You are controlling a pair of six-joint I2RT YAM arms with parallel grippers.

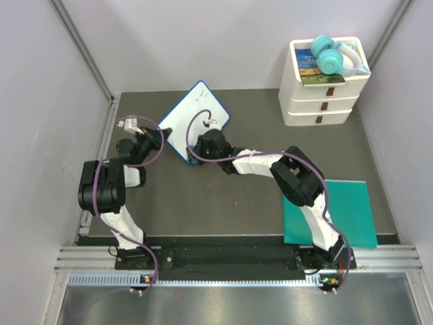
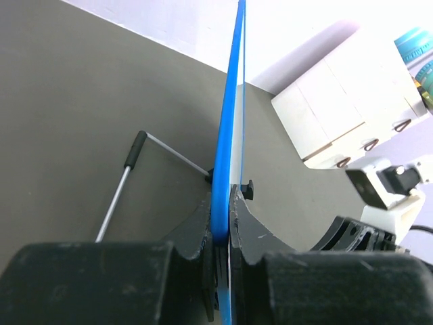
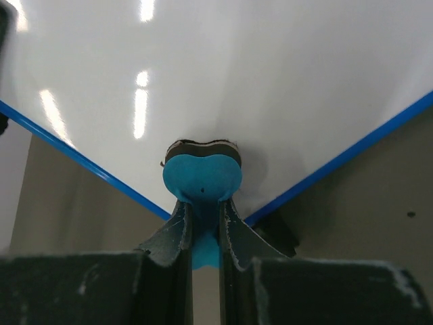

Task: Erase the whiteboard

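The whiteboard, rim pinched in the left claw, long axis running straight ahead of it toward the desk's far right, meets a blue eraser clamped in the right claw.

The dark grey matte surface carries three things. At the far right stands a white plastic unit of three drawers. At the near right lies a flat teal-green rectangular mat. Left of the middle, at the far side, a small white board with thin blue rim stands tilted. Its thin metal wire stand rests on the surface.
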